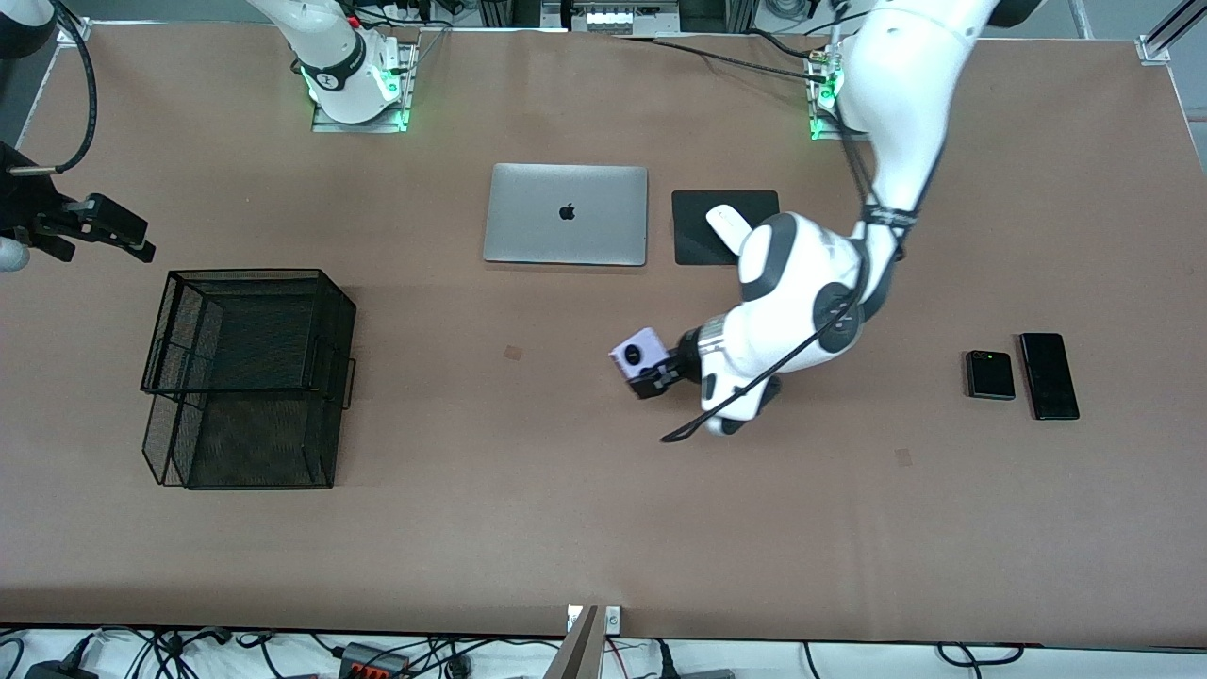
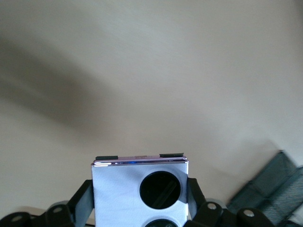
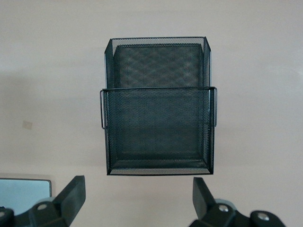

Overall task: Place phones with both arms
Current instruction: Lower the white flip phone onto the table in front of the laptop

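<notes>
My left gripper (image 1: pixel 649 375) is shut on the pale-lilac flip phone (image 1: pixel 635 351) and holds it above the bare middle of the table. In the left wrist view the phone (image 2: pixel 118 189) sits between the dark fingers (image 2: pixel 83 204), with its black round lenses facing the camera. The black flip phone (image 1: pixel 990 374) and the longer black slab phone (image 1: pixel 1049 375) lie side by side toward the left arm's end of the table. My right gripper (image 1: pixel 127 234) waits in the air at the right arm's end, open and empty (image 3: pixel 137 191), with the black mesh basket (image 3: pixel 158 88) below it.
The mesh basket (image 1: pixel 250 274) stands toward the right arm's end; its corner also shows in the left wrist view (image 2: pixel 279 189). A silver laptop (image 1: pixel 566 214) lies closed near the bases, beside a black pad (image 1: pixel 698 245) with a white mouse (image 1: pixel 728 224).
</notes>
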